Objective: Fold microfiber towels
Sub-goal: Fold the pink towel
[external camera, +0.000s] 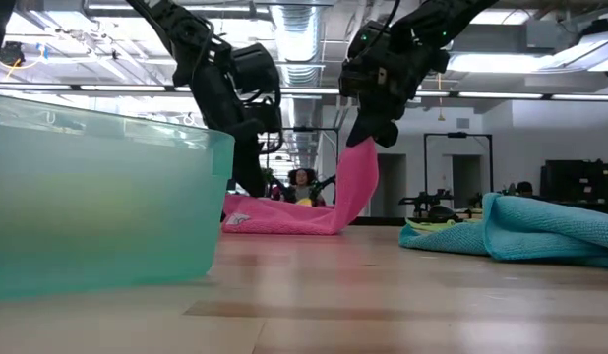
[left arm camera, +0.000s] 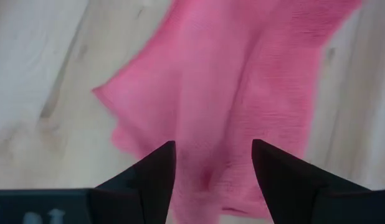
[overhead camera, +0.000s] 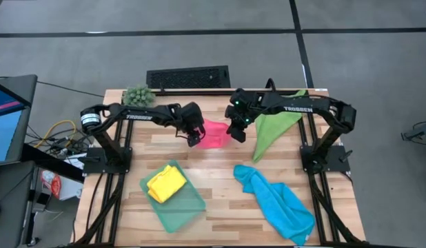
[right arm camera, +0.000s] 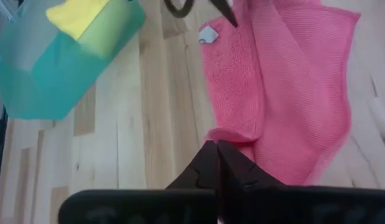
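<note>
The pink towel [overhead camera: 214,135] lies at the middle of the table, its left part flat on the wood [external camera: 274,216] and its right end raised. My right gripper [external camera: 368,133] is shut on that raised end. My left gripper [left arm camera: 211,165] is open, fingers pointing down over the towel's left part [left arm camera: 242,74]. The green towel [overhead camera: 274,127] lies crumpled at the far right. The blue towel [overhead camera: 278,203] lies bunched at the near right. The yellow towel [overhead camera: 166,184] lies folded in the teal tray [overhead camera: 189,210]. My right gripper pinches the pink towel's right end [right arm camera: 236,140] between its two shut fingers, coming from above. One layer or several, I cannot tell. That end is lifted and the cloth [external camera: 355,182] hangs below the fingers down to the table, where the rest lies. My left gripper's fingers stand over the pink towel; I cannot tell whether they touch it.
A spiky green plant ball [overhead camera: 138,95] sits at the far left corner and a black grille-like object [overhead camera: 187,77] lies beyond the far edge. Bare wood shows between the tray and the blue towel [overhead camera: 216,186]. People sit in the room behind [external camera: 302,182].
</note>
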You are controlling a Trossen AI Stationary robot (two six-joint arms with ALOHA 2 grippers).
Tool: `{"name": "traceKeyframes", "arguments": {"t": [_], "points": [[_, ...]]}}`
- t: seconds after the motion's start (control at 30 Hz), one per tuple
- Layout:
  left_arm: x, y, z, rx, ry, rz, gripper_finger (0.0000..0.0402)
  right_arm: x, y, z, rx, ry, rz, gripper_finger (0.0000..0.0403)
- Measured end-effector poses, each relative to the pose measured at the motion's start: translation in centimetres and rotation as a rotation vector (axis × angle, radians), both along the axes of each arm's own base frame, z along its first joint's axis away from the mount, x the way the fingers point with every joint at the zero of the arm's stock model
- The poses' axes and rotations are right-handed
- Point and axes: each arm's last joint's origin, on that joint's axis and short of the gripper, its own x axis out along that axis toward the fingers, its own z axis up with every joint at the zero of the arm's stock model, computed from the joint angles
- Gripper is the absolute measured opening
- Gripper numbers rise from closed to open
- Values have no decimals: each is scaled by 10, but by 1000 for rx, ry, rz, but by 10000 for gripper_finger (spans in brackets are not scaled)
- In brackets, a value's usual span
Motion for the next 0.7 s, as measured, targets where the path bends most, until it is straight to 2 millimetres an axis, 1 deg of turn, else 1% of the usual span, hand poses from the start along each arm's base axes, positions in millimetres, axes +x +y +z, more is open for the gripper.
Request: {"name": "traceKeyframes", "arguments": {"t": [0.2, 0.37, 0.43, 0.57, 0.7], "points": [[-1, -4, -1, -32, 16, -60, 201, -1, 0, -1, -9, 6, 16, 11], [-2, -9, -3, -62, 37, -45, 201, -1, 0, -1, -11, 6, 18, 18], [-4, -12, -4, -91, 69, -17, 201, -1, 0, -1, -11, 6, 18, 16], [-9, -15, -7, -145, 119, 111, 201, -1, 0, -1, -18, 3, 26, 11], [-11, -17, 0, -162, 102, 158, 201, -1, 0, -1, -21, 2, 30, 16]]}}
